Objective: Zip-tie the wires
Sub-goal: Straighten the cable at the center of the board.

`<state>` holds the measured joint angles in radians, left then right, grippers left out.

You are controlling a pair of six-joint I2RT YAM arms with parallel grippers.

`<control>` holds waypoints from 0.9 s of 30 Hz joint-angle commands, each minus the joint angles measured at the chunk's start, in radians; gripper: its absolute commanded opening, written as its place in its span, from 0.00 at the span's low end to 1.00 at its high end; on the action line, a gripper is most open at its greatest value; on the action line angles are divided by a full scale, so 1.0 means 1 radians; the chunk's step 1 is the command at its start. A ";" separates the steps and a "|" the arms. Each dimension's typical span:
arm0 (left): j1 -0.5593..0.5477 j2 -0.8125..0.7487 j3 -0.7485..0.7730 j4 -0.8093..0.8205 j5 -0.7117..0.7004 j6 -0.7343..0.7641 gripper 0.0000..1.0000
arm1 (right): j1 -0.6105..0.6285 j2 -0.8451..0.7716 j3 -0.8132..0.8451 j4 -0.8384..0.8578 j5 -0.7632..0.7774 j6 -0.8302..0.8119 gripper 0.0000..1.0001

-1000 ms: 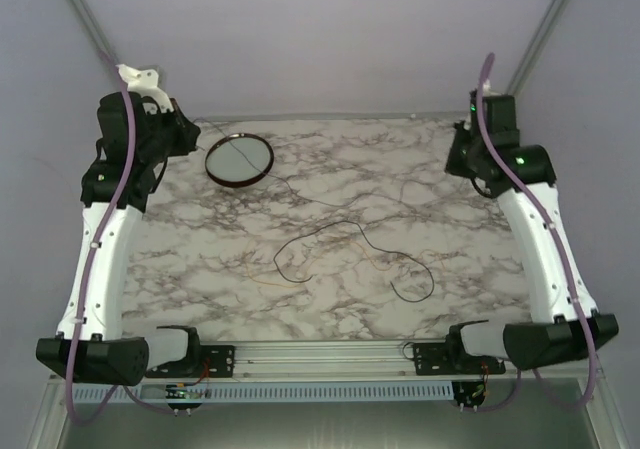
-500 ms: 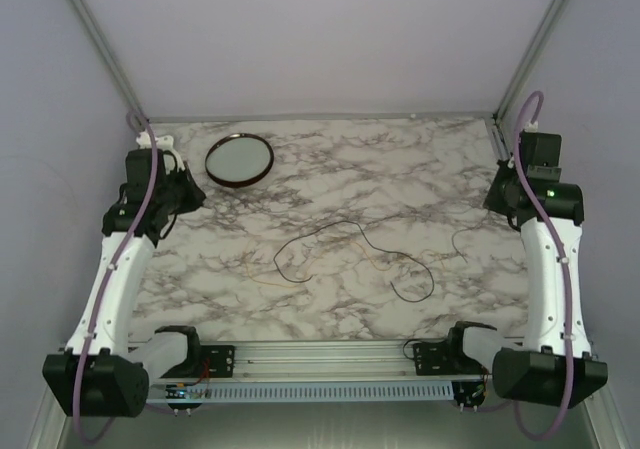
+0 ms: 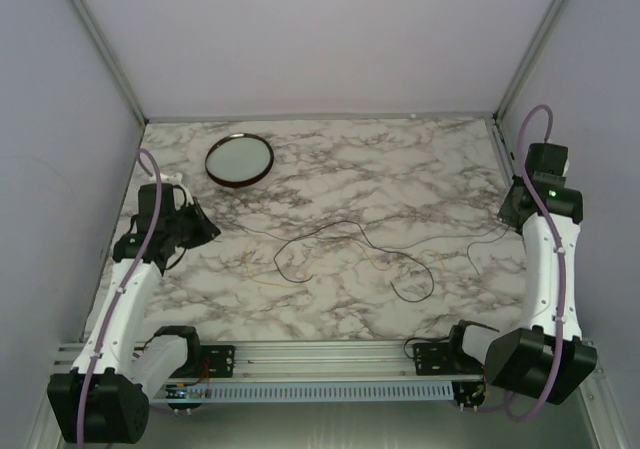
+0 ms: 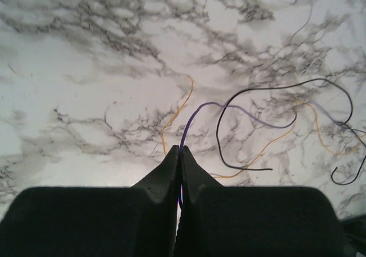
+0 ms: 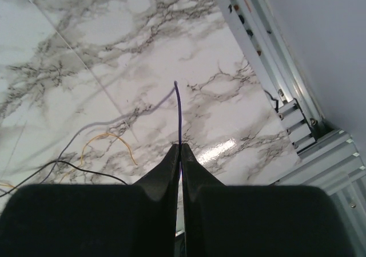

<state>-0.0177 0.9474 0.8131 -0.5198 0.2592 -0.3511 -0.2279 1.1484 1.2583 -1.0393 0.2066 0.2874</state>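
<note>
Pinching a purple wire [image 4: 213, 103] between the pressed-together fingers of my left gripper [image 4: 179, 151], I hold it low over the marble table [image 4: 86, 56]; the strand leaves my fingertips, rises in a curve and bends off to the right; a black wire [image 4: 286, 88] loops across it there, and an orange wire [image 4: 177, 111] lies just left of it on the stone; from above, my left gripper [image 3: 203, 231] sits near the table's left edge, short of the round dark-rimmed dish [image 3: 239, 182] at the far left corner.

My right gripper [image 5: 178, 148] is likewise closed tight, nipping a purple wire [image 5: 179, 114] that runs straight out past the fingertips, then bends back to the left; beyond it, to the left, an orange curl [image 5: 106, 134] and a black strand [image 5: 86, 166] rest on the marble, and the aluminium rail [image 5: 269, 45] runs along the right of that view; from above, my right gripper [image 3: 508, 212] hangs by the table's right edge.

Between my two arms the wires [image 3: 330, 226] lie in loose dark loops across the middle of the table [image 3: 400, 169], well apart from the dish, with hair-thin strands trailing out toward each gripper; whether both of my grippers hold the same purple strand I cannot tell.
</note>
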 commanded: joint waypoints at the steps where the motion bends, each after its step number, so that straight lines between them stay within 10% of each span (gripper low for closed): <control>1: 0.005 -0.016 -0.058 0.046 0.020 -0.043 0.00 | -0.011 0.003 -0.068 0.076 -0.025 0.008 0.00; 13: 0.005 -0.027 -0.240 0.172 -0.006 -0.145 0.07 | -0.024 0.068 -0.185 0.181 0.011 0.062 0.08; 22: 0.005 -0.013 -0.227 0.146 -0.114 -0.150 0.73 | -0.036 0.100 -0.156 0.174 0.066 0.056 0.32; 27: 0.005 -0.045 -0.150 0.128 -0.165 -0.113 0.85 | -0.034 0.055 -0.082 0.196 -0.093 0.036 0.34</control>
<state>-0.0177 0.9405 0.5816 -0.3931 0.1452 -0.4931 -0.2569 1.2598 1.0855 -0.8776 0.2241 0.3386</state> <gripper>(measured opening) 0.833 0.328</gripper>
